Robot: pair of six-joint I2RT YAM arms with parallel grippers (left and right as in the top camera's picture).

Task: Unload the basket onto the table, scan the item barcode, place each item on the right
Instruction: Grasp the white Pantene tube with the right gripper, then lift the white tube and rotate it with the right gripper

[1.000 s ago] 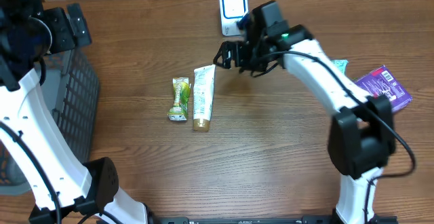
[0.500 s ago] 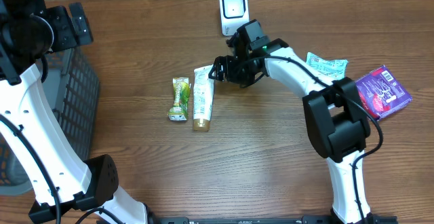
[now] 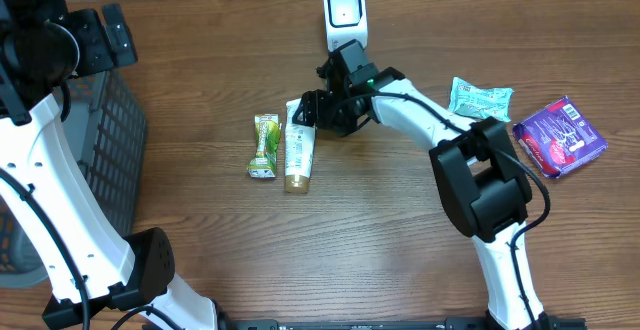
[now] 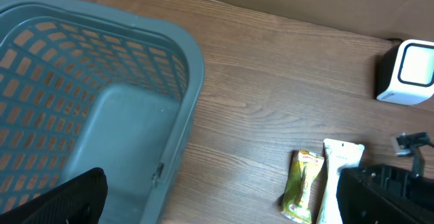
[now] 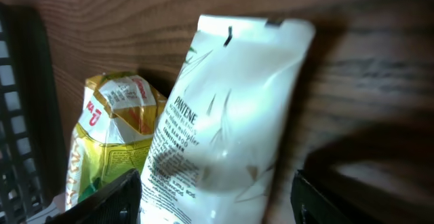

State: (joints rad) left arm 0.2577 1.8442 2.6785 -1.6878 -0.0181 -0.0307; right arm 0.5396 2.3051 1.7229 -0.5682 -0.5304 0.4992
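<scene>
The right gripper is spread astride the top end of the tube, not yet pinching it. The tube lies flat at 7 o'clock of the scanner, with a sachet just beside it at 9 o'clock. The left gripper is spread wide above the basket.

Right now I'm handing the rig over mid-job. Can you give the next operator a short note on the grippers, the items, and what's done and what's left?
Left gripper: open, empty, above the blue-grey basket.
Right gripper: open, fingers either side of the white Pantene tube, no grip yet.
The tube lies flat beside a green-yellow sachet. The scanner stands just beyond them.
Done: approach to the tube.
Left: close on it, lift, and present its barcode to the scanner.
</scene>
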